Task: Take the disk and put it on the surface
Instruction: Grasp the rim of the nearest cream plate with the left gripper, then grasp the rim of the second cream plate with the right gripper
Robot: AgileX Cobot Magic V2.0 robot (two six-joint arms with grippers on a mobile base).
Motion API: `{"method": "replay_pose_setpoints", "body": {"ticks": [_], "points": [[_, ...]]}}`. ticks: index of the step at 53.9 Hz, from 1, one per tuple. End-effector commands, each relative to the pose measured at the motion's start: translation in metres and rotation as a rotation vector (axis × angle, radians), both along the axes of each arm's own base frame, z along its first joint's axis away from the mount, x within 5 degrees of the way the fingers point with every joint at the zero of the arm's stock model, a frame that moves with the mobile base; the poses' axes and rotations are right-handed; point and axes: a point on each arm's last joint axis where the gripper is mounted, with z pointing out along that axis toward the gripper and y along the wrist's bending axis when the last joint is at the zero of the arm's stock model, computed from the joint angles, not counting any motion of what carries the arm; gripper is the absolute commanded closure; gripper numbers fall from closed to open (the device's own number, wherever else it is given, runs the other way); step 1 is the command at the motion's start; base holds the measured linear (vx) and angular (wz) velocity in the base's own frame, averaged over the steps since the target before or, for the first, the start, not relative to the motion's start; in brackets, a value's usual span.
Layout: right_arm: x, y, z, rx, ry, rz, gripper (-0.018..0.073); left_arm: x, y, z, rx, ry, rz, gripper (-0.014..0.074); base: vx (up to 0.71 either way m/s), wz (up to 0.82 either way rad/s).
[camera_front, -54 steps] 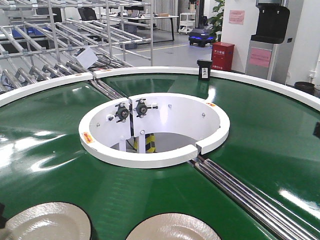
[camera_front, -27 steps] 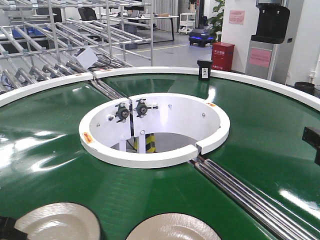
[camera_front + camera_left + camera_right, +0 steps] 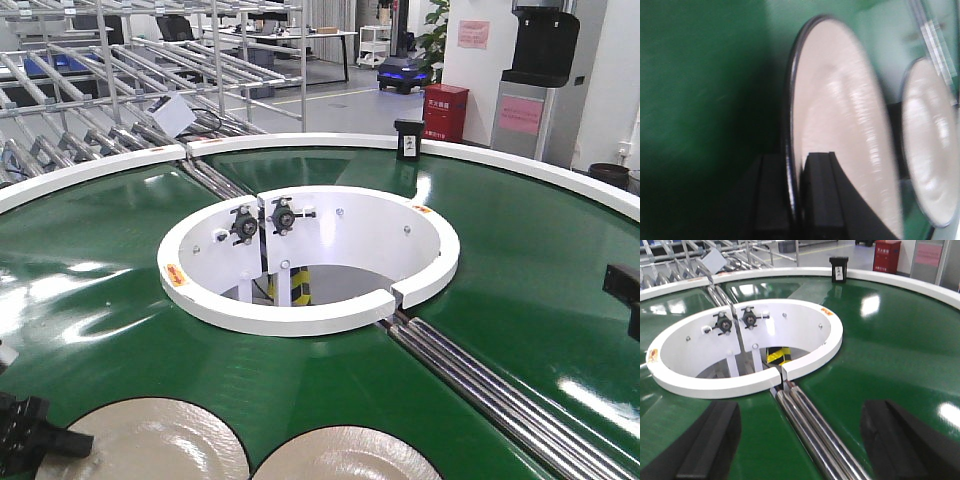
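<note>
Two pale cream disks lie at the near edge of the green conveyor belt (image 3: 520,250). My left gripper (image 3: 75,440) is at the bottom left of the front view and is shut on the left rim of the left disk (image 3: 160,445). In the left wrist view the disk's dark rim (image 3: 840,125) runs between the two black fingers of the left gripper (image 3: 797,195). The second disk (image 3: 345,458) (image 3: 930,145) lies beside it, untouched. My right gripper (image 3: 800,440) is wide open over the belt with nothing in it, and only a black part of it (image 3: 625,300) shows in the front view. The surface is in view.
A white ring wall (image 3: 300,315) surrounds the belt's central opening. Steel rollers (image 3: 480,390) (image 3: 810,425) run from it toward the near right, under the right gripper. A white outer rim (image 3: 520,165) bounds the belt, with a small black device (image 3: 408,140) on it.
The left gripper has moved further into the front view at the bottom left, holding the left disk's edge. That disk has shifted right and looks larger. The right gripper stayed at the right edge.
</note>
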Motion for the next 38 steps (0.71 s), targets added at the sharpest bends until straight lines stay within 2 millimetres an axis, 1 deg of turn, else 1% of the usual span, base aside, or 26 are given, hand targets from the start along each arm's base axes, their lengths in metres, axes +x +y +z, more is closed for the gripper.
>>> {"method": "replay_pose_setpoints", "body": {"ticks": [1, 12, 16, 20, 27, 33, 38], "points": [[-0.002, -0.001, 0.015, -0.012, -0.07, -0.001, 0.0014, 0.002, -0.004, 0.044, -0.063, -0.148, 0.048, 0.0605, 0.0, 0.0], [-0.004, 0.0, 0.006, -0.018, 0.036, 0.008, 0.0014, -0.004, -0.006, 0.091, -0.162, -0.296, 0.121, 0.0604, 0.0, 0.0], [-0.005, 0.0, 0.001, -0.013, 0.087, 0.009, 0.0014, -0.007, -0.008, 0.109, -0.219, -0.343, 0.149, 0.0603, 0.0, 0.0], [-0.004, 0.001, -0.006, -0.014, 0.164, 0.016, 0.0014, -0.01, -0.009, 0.122, -0.269, -0.365, 0.176, 0.0603, 0.0, 0.0], [0.002, 0.005, -0.025, 0.019, 0.337, 0.039, 0.0014, -0.018, -0.012, 0.146, -0.329, -0.397, 0.211, 0.0601, 0.0, 0.0], [0.013, 0.013, -0.045, 0.087, 0.502, 0.081, 0.0014, -0.025, -0.014, 0.159, -0.359, -0.413, 0.23, 0.0601, 0.0, 0.0], [0.027, 0.023, -0.064, 0.146, 0.631, 0.156, 0.0014, -0.028, -0.015, 0.167, -0.362, -0.419, 0.246, 0.0601, 0.0, 0.0]]}}
